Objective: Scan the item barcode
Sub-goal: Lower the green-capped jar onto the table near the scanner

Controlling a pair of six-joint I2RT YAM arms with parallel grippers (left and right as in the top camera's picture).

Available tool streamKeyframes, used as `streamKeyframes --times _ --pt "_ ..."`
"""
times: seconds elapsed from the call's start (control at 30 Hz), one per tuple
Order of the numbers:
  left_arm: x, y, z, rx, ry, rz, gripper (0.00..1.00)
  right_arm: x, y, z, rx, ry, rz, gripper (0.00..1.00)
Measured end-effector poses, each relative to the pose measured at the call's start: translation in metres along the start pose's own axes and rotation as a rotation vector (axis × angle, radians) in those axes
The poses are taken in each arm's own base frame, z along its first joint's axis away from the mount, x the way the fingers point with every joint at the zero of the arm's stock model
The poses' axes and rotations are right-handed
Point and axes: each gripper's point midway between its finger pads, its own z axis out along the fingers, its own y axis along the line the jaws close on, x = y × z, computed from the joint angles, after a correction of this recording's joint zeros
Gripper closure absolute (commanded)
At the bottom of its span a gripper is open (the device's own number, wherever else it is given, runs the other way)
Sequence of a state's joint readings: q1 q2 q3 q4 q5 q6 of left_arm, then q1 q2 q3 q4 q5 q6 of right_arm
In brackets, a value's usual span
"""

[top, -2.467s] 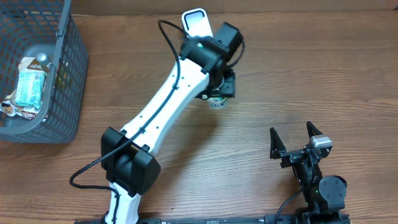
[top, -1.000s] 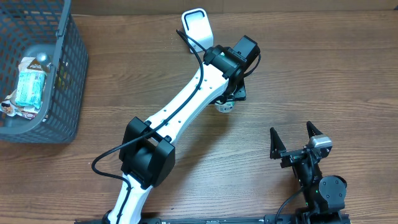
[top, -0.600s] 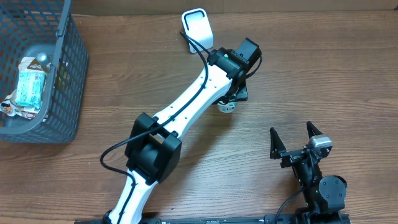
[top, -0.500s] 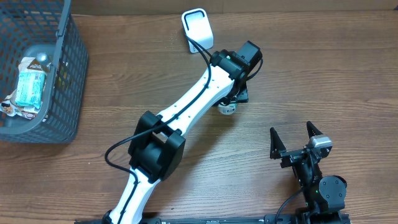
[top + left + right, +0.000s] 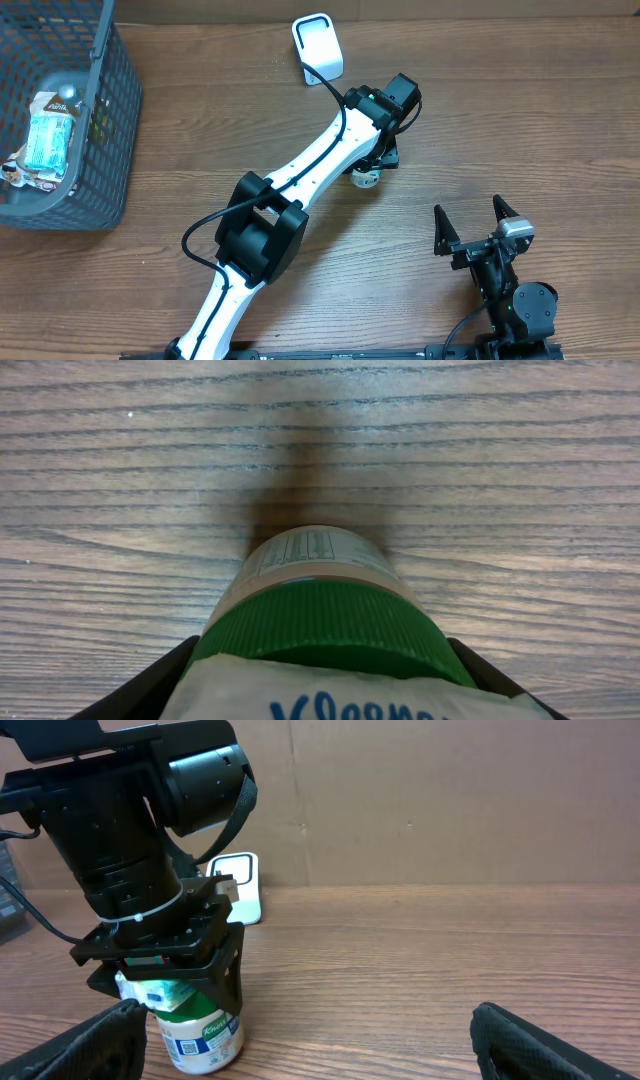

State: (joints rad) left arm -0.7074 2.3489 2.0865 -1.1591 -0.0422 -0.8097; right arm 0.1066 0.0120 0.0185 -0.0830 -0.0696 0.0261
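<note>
A white scanner [image 5: 318, 45] is seen near the left gripper [image 5: 375, 160], clamped on a green-lidded jar [image 5: 200, 1020] (held upright). Soft packets lie in the grey basket [image 5: 105, 130], well apart. The right gripper [image 5: 478, 222] is spread wide.

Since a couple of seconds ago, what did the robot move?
The left arm swung to the right and a little nearer the robot, away from the white scanner. Its jaws kept hold of the green-lidded jar. The right arm, its jaws open, the scanner and the basket stayed put.
</note>
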Motion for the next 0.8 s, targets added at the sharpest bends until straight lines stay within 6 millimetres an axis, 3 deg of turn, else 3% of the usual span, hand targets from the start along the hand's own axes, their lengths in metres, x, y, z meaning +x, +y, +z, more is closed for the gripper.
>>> streamKeyframes --times 0.2,0.4,0.6,0.8 --pt "0.005 -0.005 0.0 0.003 0.0 0.014 0.39 0.0 0.0 0.0 0.0 0.0 0.0 0.0" --pt "0.009 -0.01 0.0 0.004 -0.004 0.028 0.32 0.0 0.0 0.0 0.0 0.0 0.0 0.0" --pt "0.008 -0.01 -0.001 -0.003 -0.012 0.027 0.15 0.0 0.0 0.0 0.0 0.0 0.0 0.0" --pt "0.009 -0.01 -0.001 -0.003 -0.011 0.027 0.11 0.0 0.0 0.0 0.0 0.0 0.0 0.0"
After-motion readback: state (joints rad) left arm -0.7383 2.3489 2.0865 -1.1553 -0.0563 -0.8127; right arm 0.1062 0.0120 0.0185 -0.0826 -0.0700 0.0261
